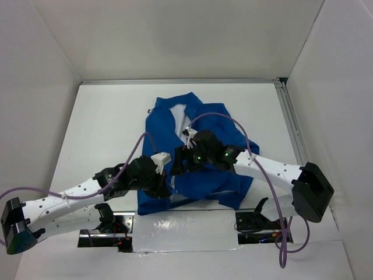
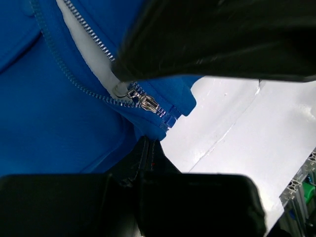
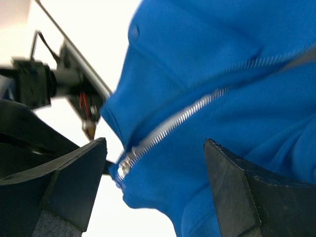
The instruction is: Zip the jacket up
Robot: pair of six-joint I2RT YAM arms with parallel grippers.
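The royal-blue jacket (image 1: 204,169) lies flat mid-table, collar away from me, with white lining (image 1: 178,111) showing at the neck. In the left wrist view its silvery zipper slider (image 2: 146,102) sits close to the bottom hem, and the teeth above it run apart over white lining. My left gripper (image 2: 148,145) is shut on the jacket's bottom hem just under the slider (image 3: 123,165). My right gripper (image 3: 155,182) stands open over the jacket's lower front with the slider between its fingers (image 3: 74,182), touching nothing that I can see. From above, both grippers meet at the lower zipper (image 1: 175,169).
White walls close in the table on three sides. A metal rail (image 1: 291,122) runs along the right edge. Purple cables (image 1: 233,122) loop over the jacket. Dark mounts (image 1: 111,224) (image 1: 256,220) sit at the near edge by the arm bases.
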